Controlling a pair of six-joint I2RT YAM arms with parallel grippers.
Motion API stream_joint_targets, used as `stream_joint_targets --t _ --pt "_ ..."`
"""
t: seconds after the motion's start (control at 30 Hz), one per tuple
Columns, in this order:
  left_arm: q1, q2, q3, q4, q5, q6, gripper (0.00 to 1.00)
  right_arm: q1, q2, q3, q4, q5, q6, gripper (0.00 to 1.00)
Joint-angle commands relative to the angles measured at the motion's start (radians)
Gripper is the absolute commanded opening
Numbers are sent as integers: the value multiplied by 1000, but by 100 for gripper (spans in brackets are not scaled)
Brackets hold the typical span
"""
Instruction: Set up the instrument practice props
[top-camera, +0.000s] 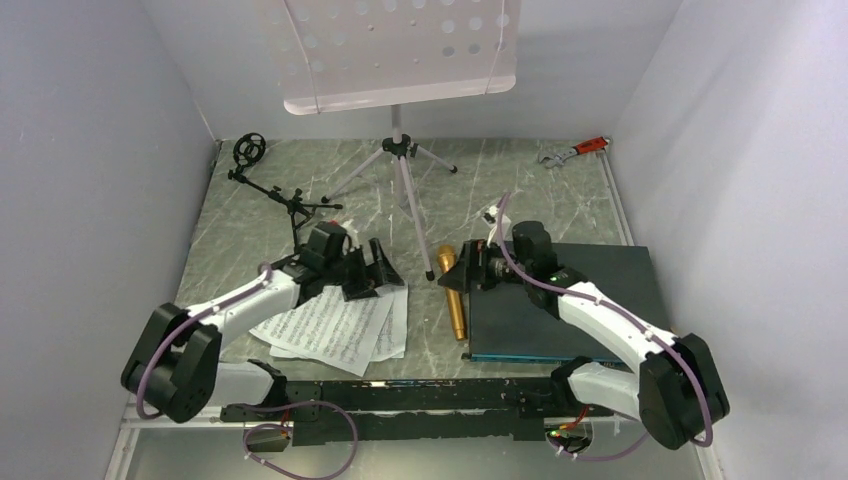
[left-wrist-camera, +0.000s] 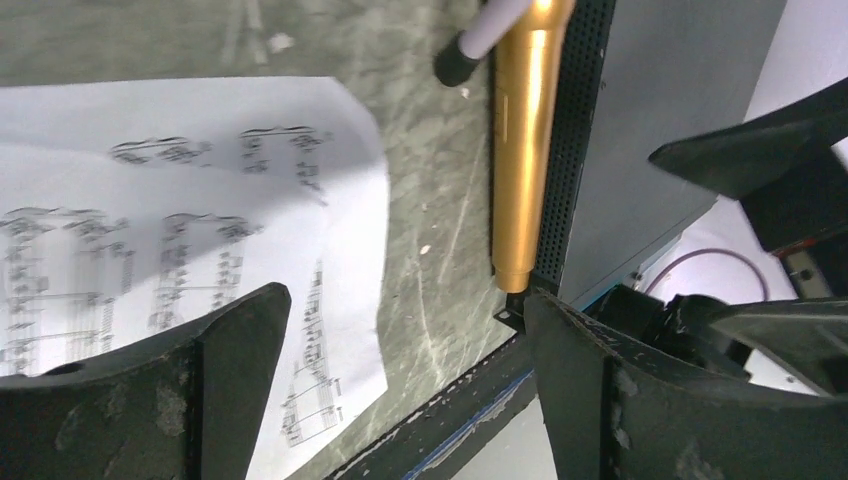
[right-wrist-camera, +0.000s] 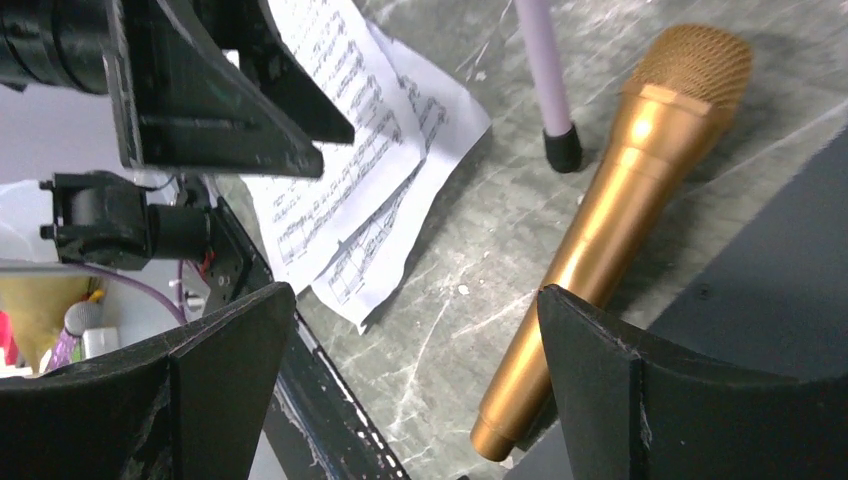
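Note:
The pale perforated music stand (top-camera: 400, 50) stands on its silver tripod (top-camera: 400, 165) at the back. White sheet-music pages (top-camera: 335, 328) lie at the front left; they also show in the left wrist view (left-wrist-camera: 180, 200) and the right wrist view (right-wrist-camera: 350, 120). The gold microphone (top-camera: 455, 295) lies against the dark board's left edge; it also shows in both wrist views (left-wrist-camera: 520, 150) (right-wrist-camera: 610, 210). The black mic stand (top-camera: 270, 185) lies at the back left. My left gripper (top-camera: 375, 270) is open above the pages' top edge. My right gripper (top-camera: 468, 270) is open over the microphone's head.
A dark flat board (top-camera: 570, 300) lies at the front right under my right arm. A red-handled wrench (top-camera: 575, 152) lies at the back right corner. White walls close in the table on three sides. A tripod leg's black foot (right-wrist-camera: 562, 150) rests beside the microphone.

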Motion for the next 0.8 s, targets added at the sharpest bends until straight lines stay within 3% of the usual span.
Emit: stream_joint_targets --t 0.0,0.23,0.57,0.77 --pt "111 -118 -96 103 110 -47 92 74 55 50 79 34 28 95" --pt "275 -400 -215 -34 37 -24 93 198 186 87 134 44 76 94" --pt "282 -867 -126 -456 -362 100 94 356 373 126 274 48 188 88" --pt "282 -1033 -141 -472 -373 91 94 440 482 188 304 79 236 83"
